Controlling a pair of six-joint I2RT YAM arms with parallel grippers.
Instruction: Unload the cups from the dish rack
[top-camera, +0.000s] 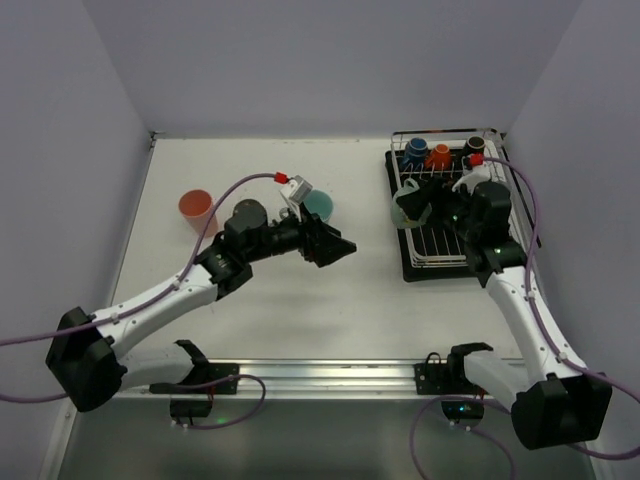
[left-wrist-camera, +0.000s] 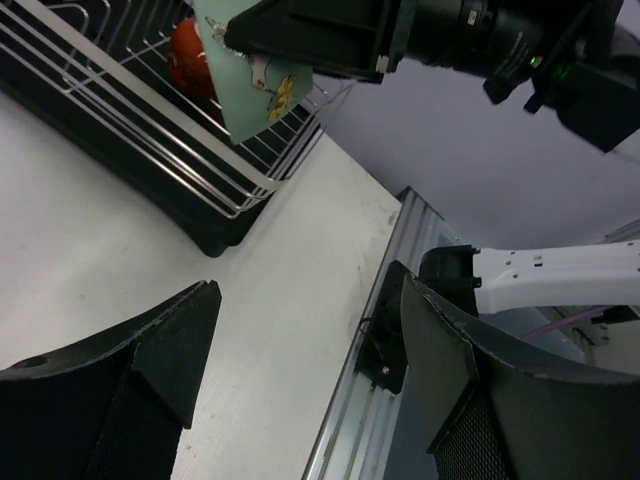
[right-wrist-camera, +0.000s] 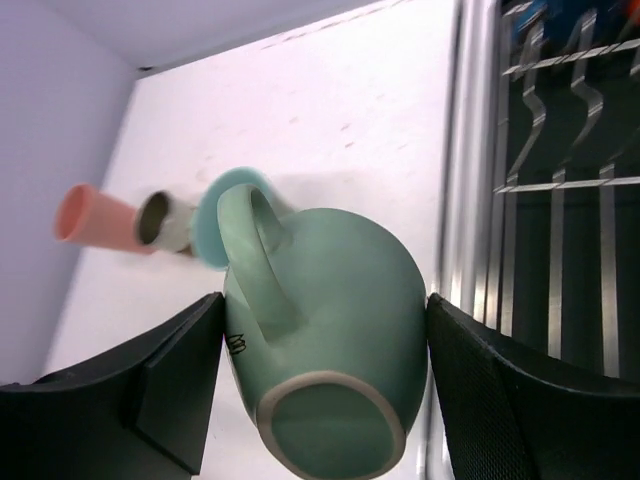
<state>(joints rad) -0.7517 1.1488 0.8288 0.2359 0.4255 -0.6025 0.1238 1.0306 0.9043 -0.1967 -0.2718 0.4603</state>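
Note:
My right gripper (top-camera: 422, 203) is shut on a pale teal handled mug (top-camera: 405, 211) and holds it at the left edge of the silver wire dish rack (top-camera: 500, 250). In the right wrist view the mug (right-wrist-camera: 330, 320) fills the gap between the fingers, bottom toward the camera. A blue cup (top-camera: 415, 152), an orange cup (top-camera: 439, 155) and a black cup (top-camera: 474, 148) stand at the rack's far end. A salmon tumbler (top-camera: 197, 210), a metallic-brown cup (top-camera: 247, 213) and a small teal cup (top-camera: 318, 205) stand on the table. My left gripper (top-camera: 342, 247) is open and empty mid-table. No clear glass shows.
The left wrist view shows the rack's near corner (left-wrist-camera: 150, 130), the orange cup (left-wrist-camera: 188, 55), the held mug (left-wrist-camera: 250, 85) and the aluminium rail (left-wrist-camera: 370, 400) at the table's near edge. White walls close the table on three sides.

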